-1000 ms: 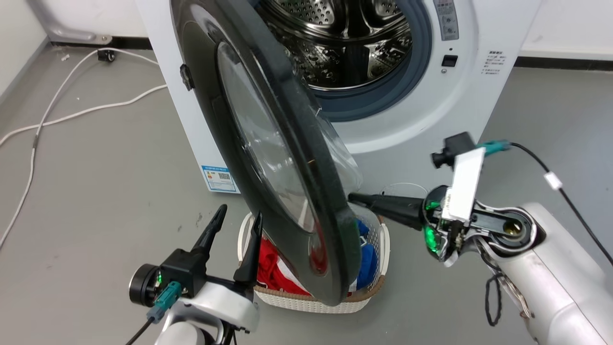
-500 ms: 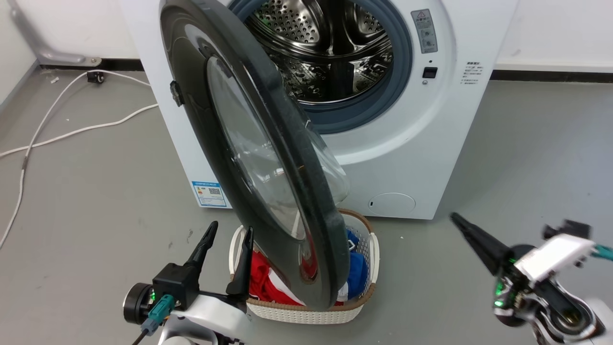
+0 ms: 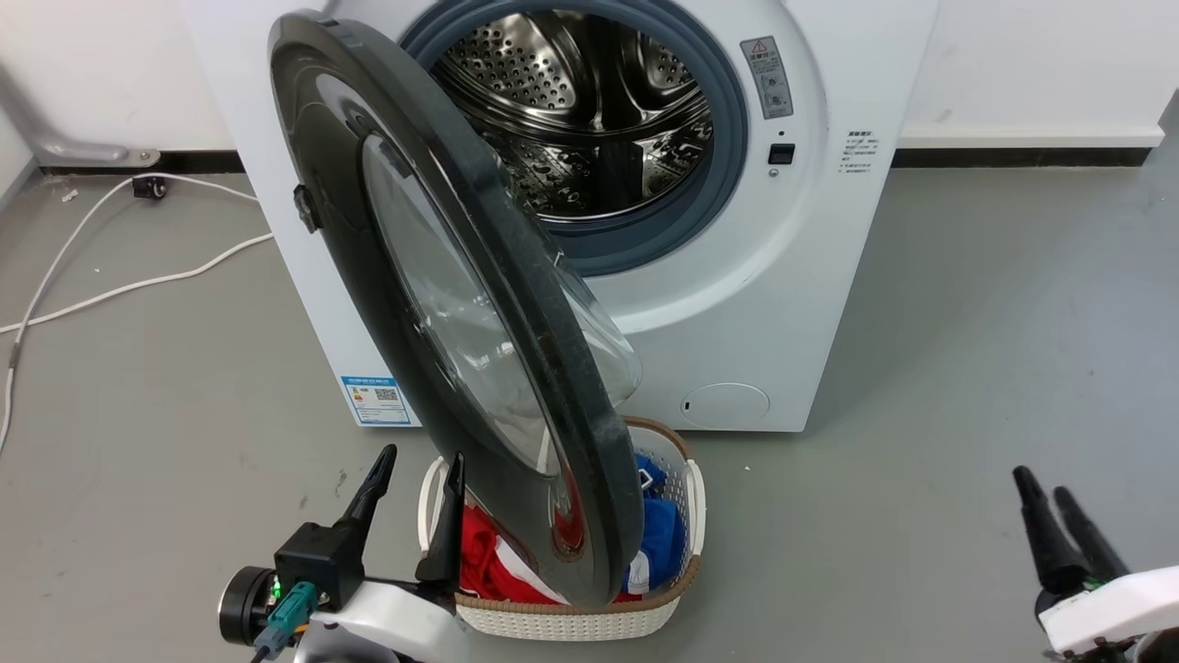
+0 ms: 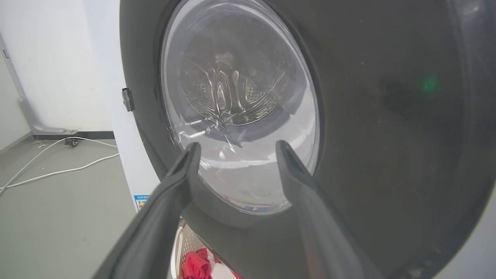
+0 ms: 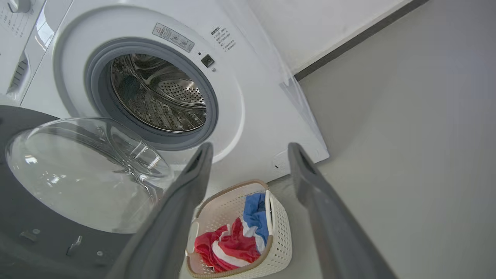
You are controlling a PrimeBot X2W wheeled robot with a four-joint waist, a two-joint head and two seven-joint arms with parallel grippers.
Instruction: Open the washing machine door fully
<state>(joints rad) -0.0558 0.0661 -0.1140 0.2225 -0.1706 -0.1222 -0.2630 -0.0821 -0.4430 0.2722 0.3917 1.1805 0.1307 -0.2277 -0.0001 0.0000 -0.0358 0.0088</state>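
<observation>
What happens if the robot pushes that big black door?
The washing machine door would probably swing, not bend: it looks like a thick stiff disc joined to the washing machine at one edge. It likely feels heavy, given its bulging glass bowl. Its glossy face may be slippery.

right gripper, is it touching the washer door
No, the right gripper sits at the lower right, with bare floor between it and the door.
</observation>
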